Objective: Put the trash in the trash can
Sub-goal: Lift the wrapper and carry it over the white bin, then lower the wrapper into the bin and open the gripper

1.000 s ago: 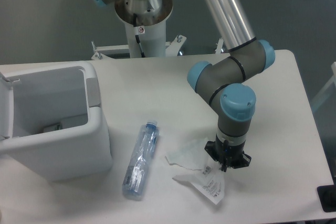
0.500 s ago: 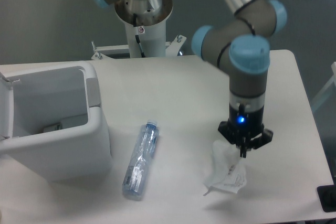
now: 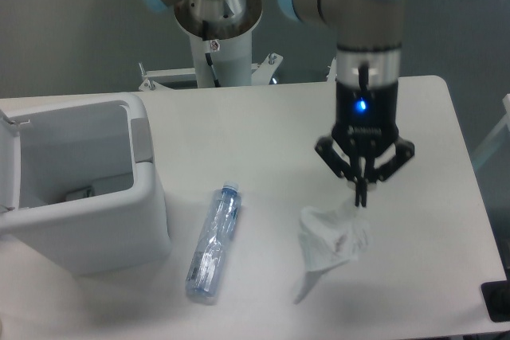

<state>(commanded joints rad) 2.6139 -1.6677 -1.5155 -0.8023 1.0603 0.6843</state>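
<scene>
jaws: pinched together on the top of the wrapper [image 3: 333, 238], which hangs from the gripper [image 3: 362, 197] above the bench [image 3: 263, 129]
arm: wrist tilted, pointing down at a slant, blue light lit
trash can [image 3: 80, 185]: open, at the bench's left end; a small object inside, unclear
bottle [image 3: 213, 242]: lying on the bench between trash can and wrapper

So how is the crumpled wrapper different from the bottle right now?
The wrapper hangs pinched in the tool, while the crushed bottle lies flat on the table, untouched. The wrapper is milky white and limp; the bottle is clear, bluish and long, keeping a stiff shape. The bottle lies nearer the white trash can than the wrapper does. Both are outside the can.
</scene>
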